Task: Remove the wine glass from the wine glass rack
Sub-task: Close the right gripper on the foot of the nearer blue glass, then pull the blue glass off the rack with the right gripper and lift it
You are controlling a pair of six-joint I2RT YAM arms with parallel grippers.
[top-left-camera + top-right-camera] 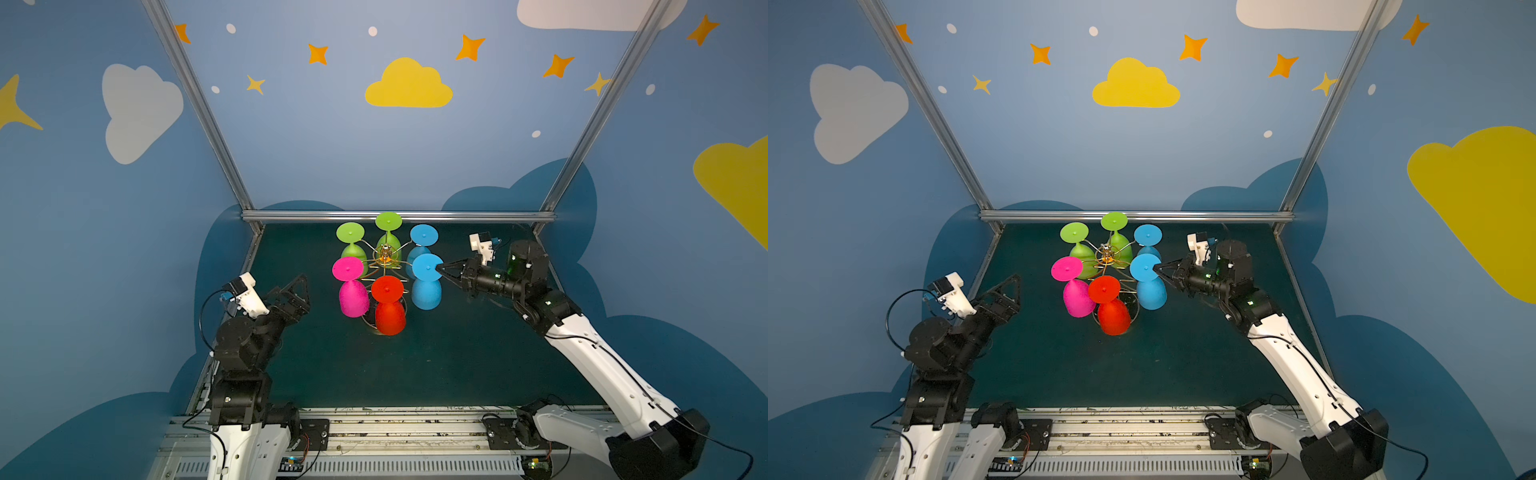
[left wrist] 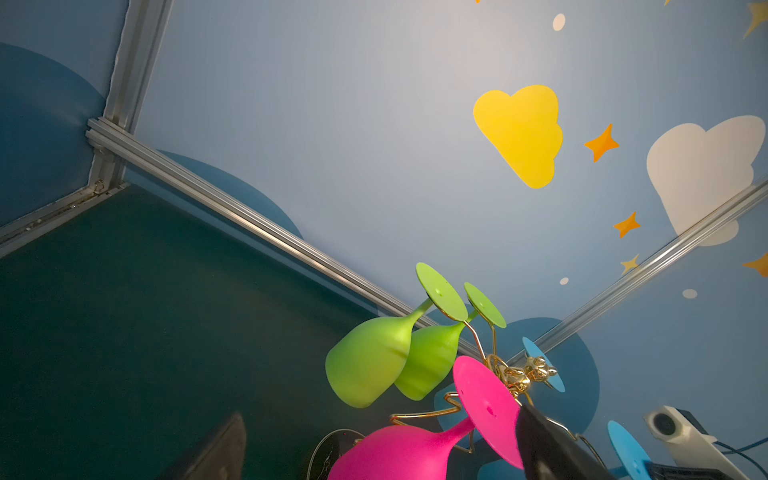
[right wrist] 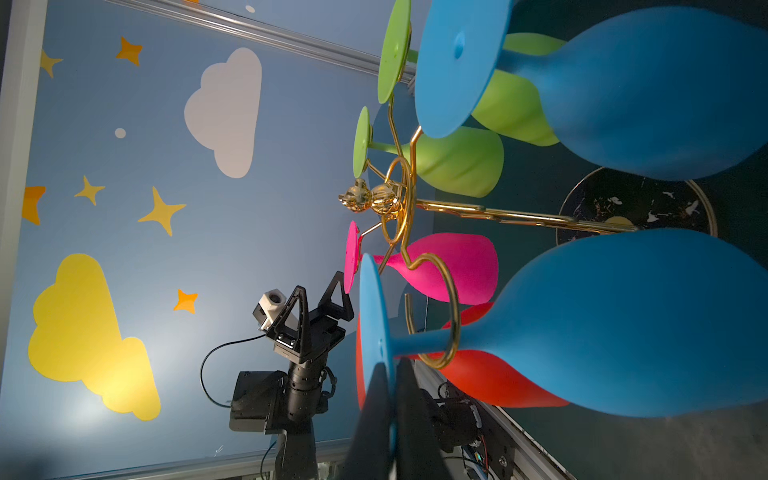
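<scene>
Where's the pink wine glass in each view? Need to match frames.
Both top views: pink wine glass hangs left of the wine glass rack post.
Left wrist: nearest glass, before the green glasses.
Right wrist: beyond the post.
Shared landmark: gold figurine topping the rack.

The wine glass rack (image 1: 384, 254) is standing near the worktop's (image 1: 457, 357) middle. The right tool (image 1: 441, 269) is clamping the foot of the wine glass (image 1: 427, 291) hanging at its right; the left tool (image 1: 300, 291) is sitting well apart, left.
</scene>
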